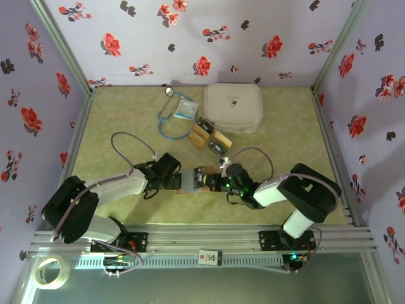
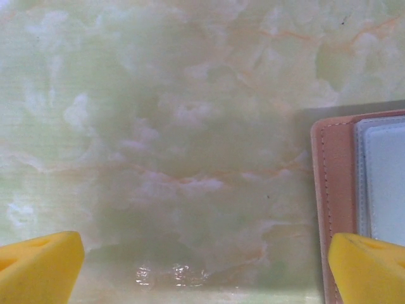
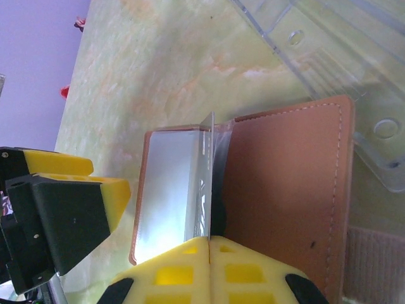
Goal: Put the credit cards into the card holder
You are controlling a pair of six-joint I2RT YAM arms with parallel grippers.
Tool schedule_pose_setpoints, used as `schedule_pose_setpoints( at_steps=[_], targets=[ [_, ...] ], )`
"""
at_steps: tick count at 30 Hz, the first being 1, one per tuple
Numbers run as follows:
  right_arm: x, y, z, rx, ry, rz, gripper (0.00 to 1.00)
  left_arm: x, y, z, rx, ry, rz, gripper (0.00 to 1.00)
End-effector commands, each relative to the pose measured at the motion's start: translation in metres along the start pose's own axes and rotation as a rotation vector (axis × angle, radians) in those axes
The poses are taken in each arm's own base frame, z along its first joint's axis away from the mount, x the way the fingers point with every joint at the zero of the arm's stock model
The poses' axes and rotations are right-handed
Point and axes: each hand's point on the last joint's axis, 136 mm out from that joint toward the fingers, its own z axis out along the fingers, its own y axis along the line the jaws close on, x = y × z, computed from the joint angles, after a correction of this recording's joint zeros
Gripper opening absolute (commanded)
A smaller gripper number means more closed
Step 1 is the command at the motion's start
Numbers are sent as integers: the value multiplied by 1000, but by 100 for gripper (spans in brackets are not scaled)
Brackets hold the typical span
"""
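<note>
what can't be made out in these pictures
- Top view: card holder mostly hidden by left gripper and right gripper.
- Right wrist view: credit card in right gripper stands edge-on, face unreadable.
- Left wrist view: card holder cut off by right edge.
- Top view: lettering on loose credit cards too small.

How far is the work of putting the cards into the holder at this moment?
Done: the pinkish-brown leather card holder lies open on the table; I cannot tell whether its clear pockets hold cards. In hand: the right gripper is shut on one thin card, edge at the pockets; the open left gripper is at the holder's edge. Left: several black and gold cards beside the white case.
</note>
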Motion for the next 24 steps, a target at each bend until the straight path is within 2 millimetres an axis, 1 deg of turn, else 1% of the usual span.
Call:
schedule_pose_setpoints(
  at_steps=[1, 7, 11, 14, 18, 22, 24],
  targets=[
    [6, 0, 2, -21, 14, 18, 0, 0, 11, 1, -40, -1, 7, 100],
    [7, 1, 4, -37, 9, 37, 0, 5, 13, 6, -49, 13, 9, 100],
    [4, 4, 3, -55, -7, 48, 0, 7, 12, 7, -41, 18, 6, 100],
    [0, 8, 1, -69, -25, 53, 0, 6, 13, 4, -35, 11, 7, 100],
    [-3, 9, -4, -66, -45, 57, 0, 0, 9, -4, -8, -12, 11, 100],
    [-8, 11, -10, -56, -66, 53, 0, -6, 1, -13, 48, -39, 21, 100],
    [-11, 12, -13, -52, -77, 51, 0, -6, -5, -14, 78, -37, 37, 100]
  ],
)
